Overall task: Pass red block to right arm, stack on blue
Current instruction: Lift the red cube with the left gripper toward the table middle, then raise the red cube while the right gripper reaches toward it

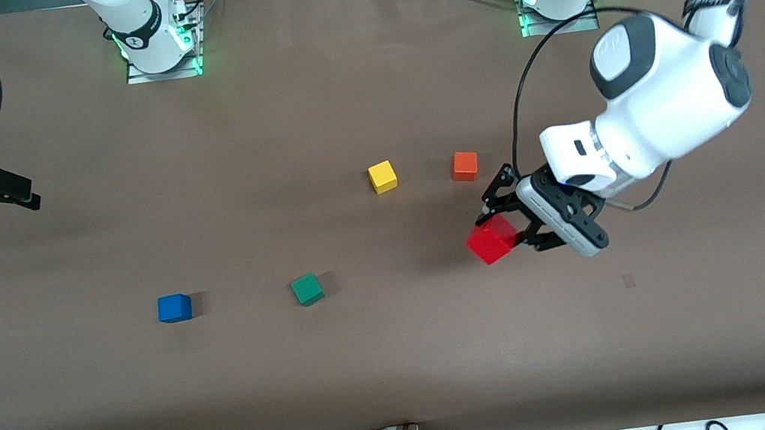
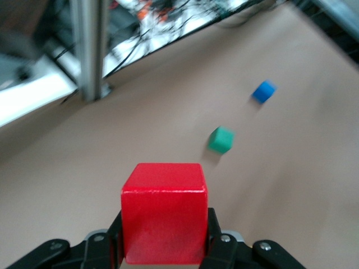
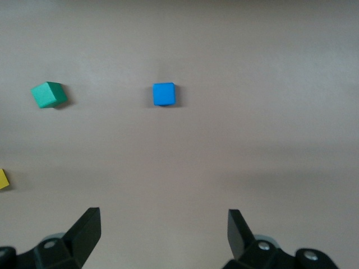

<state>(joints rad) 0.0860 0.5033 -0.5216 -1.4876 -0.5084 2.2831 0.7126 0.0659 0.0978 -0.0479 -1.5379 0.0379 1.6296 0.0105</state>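
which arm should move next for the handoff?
Left, likely. Its tool is shut on the red block, lifted above the table. The right tool waits open at its end, nothing between its fingers.

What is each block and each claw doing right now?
red block: held off the table in the left gripper
left gripper: shut on the red block
right gripper: open, holding nothing, waiting at the right arm's end of the table
blue cube: resting on the table, nothing on it
green cube: on the table
yellow cube: on the table
orange cube: on the table
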